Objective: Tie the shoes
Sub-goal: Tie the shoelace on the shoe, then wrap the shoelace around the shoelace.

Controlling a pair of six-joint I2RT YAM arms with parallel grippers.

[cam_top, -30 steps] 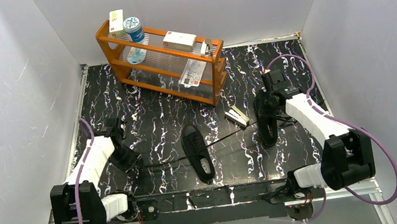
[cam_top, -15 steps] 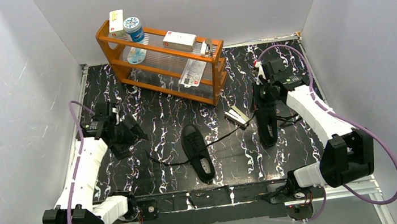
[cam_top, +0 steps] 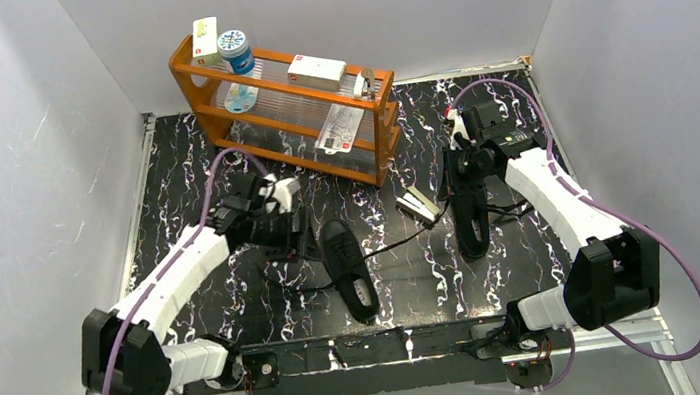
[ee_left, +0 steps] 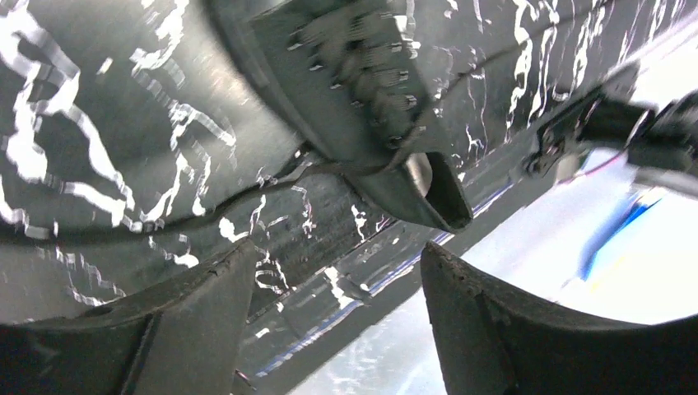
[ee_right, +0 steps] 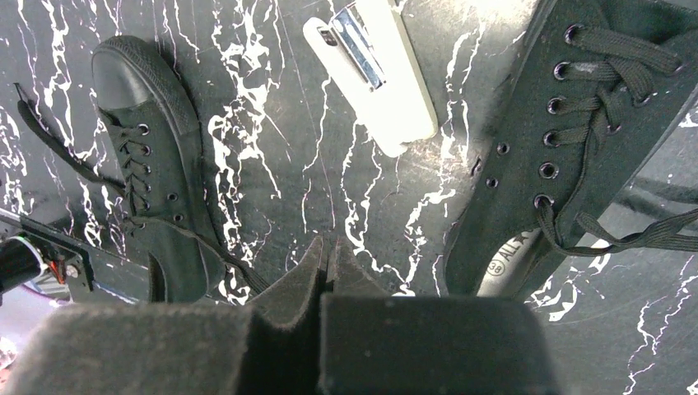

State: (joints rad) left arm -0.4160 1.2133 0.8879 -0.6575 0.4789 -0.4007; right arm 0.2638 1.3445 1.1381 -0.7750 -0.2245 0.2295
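Two black shoes lie on the marbled table. The centre shoe (cam_top: 350, 270) (ee_right: 152, 164) points away from me, and a thin lace (cam_top: 402, 239) (ee_right: 234, 267) runs from it up to my right gripper (cam_top: 452, 191) (ee_right: 329, 247). That gripper is shut, and the lace vanishes behind its left finger. It hovers over the toe end of the right shoe (cam_top: 471, 225) (ee_right: 560, 140), whose laces are loose. My left gripper (cam_top: 299, 238) (ee_left: 337, 263) stands open just left of the centre shoe (ee_left: 362, 90), with nothing between its fingers (ee_left: 197, 321). A slack lace (ee_left: 272, 177) trails on the table beside it.
A small white-and-silver stapler (cam_top: 417, 204) (ee_right: 374, 74) lies between the shoes. An orange shelf rack (cam_top: 284, 105) holding boxes and a tin stands at the back left. White walls close in on three sides. The metal rail (cam_top: 375, 348) runs along the near edge.
My left gripper opened, let go of the lace and swung from the table's left side to the centre shoe. The lace on that side went slack. The right gripper stayed shut.
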